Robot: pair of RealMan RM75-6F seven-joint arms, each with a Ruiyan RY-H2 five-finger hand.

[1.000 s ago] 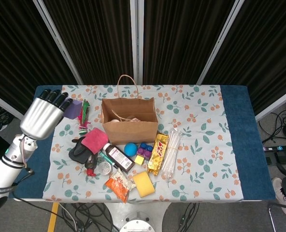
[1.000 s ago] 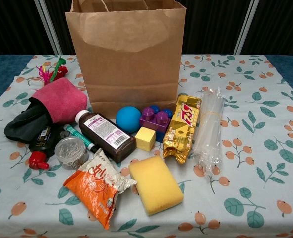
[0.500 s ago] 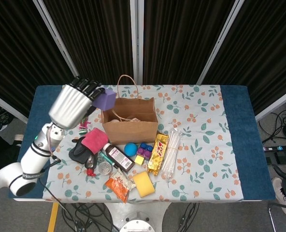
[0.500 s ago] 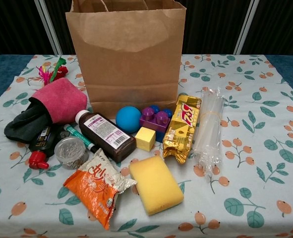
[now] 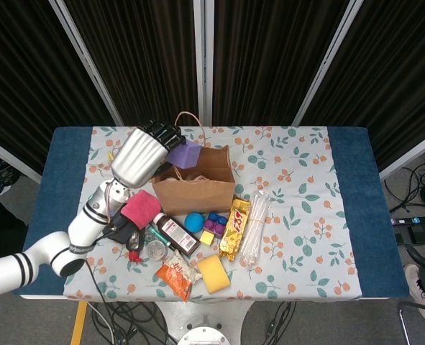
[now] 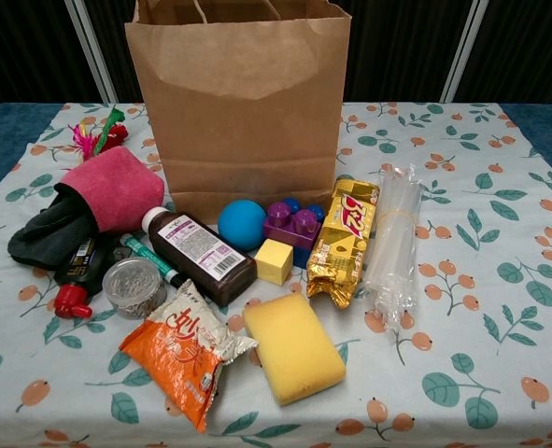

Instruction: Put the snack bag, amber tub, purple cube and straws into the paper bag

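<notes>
Floral-cloth table (image 5: 305, 208) w/ paper bag (image 6: 238, 103), clutter

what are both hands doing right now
Left hand: holding the purple cube over the open top of the paper bag.
Right hand: not visible in either view.

The brown paper bag (image 5: 193, 185) stands open near the table's far edge. The purple cube (image 5: 184, 154) is above its left rim. Snack bag (image 6: 190, 351) and straws (image 6: 392, 240) lie nearer the front edge.
</notes>
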